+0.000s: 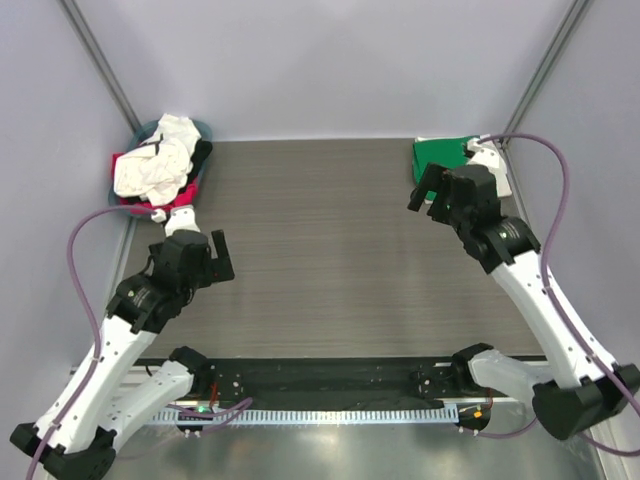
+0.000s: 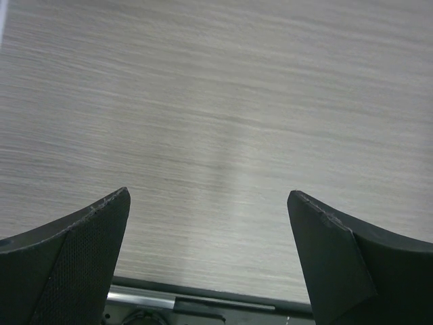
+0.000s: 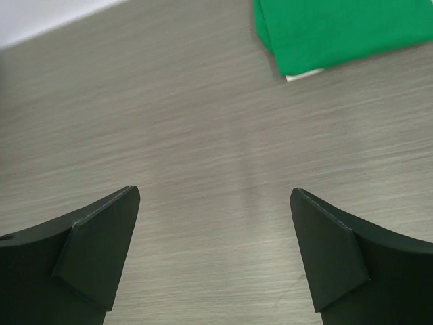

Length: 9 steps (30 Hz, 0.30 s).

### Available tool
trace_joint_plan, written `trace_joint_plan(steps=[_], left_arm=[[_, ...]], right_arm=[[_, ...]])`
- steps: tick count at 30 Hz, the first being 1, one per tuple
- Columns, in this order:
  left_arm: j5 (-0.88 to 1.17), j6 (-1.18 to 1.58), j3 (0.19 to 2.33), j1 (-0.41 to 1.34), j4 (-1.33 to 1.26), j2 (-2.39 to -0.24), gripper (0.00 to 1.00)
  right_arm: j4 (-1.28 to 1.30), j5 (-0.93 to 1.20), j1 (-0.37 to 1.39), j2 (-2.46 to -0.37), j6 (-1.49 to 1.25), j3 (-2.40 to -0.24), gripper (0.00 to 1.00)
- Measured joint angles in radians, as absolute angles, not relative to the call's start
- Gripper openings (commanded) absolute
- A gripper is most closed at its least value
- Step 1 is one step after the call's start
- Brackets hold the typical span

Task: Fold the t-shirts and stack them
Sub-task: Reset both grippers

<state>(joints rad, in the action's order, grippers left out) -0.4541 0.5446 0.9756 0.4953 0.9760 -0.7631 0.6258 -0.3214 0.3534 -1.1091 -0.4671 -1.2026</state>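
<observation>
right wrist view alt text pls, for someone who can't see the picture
The right gripper hangs open and empty over a grey wood-grain table, its two black fingers framing the bottom corners. A folded green t-shirt lies at the top right, a sliver of white cloth showing under its edge.

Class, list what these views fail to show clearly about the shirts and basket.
1. Top view: round grey-blue basket mostly buried by the crumpled shirt pile; shirt count unclear.
2. Top view: right arm covers part of the folded bright green t-shirt.
3. Right wrist view: that shirt cut off by the top edge; only a white sliver shows beneath.
</observation>
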Motion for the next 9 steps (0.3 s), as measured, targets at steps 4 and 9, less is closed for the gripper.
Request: trace_joint_plan(steps=[4,9], left_arm=[[-0.517,0.531,0.943,0.495,0.930,-0.683,1.00],[-0.579,0.509,0.908,0.495,0.871,-0.590,1.00]], right_arm=[[0.621,-0.323,0.353,-0.982,-0.469,-1.176,1.00],[0.613,-0.308,0.353,-0.933,-0.474,-1.144,1.00]])
